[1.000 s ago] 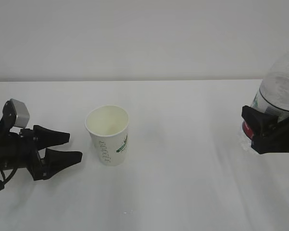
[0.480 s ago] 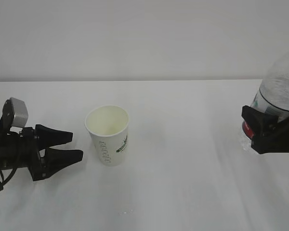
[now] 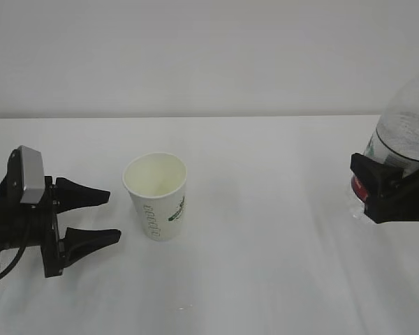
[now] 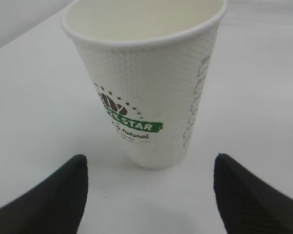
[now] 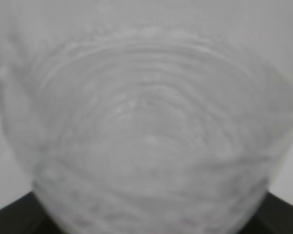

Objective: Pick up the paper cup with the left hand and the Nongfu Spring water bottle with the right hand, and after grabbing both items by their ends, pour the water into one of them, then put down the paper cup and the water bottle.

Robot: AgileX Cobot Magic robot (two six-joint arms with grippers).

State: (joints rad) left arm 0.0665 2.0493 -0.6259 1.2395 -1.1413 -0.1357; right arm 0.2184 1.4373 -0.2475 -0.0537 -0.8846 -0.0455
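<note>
On white table point(image 3: 265, 279), paper cup point(image 3: 156, 195) before spread left end effector point(image 3: 101, 216), right end effector point(image 3: 377, 188) grasping bottle point(image 3: 405, 132).

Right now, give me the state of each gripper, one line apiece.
Left gripper: open, empty, short of the paper cup.
Right gripper: shut on the Nongfu Spring water bottle, near its base.
</note>
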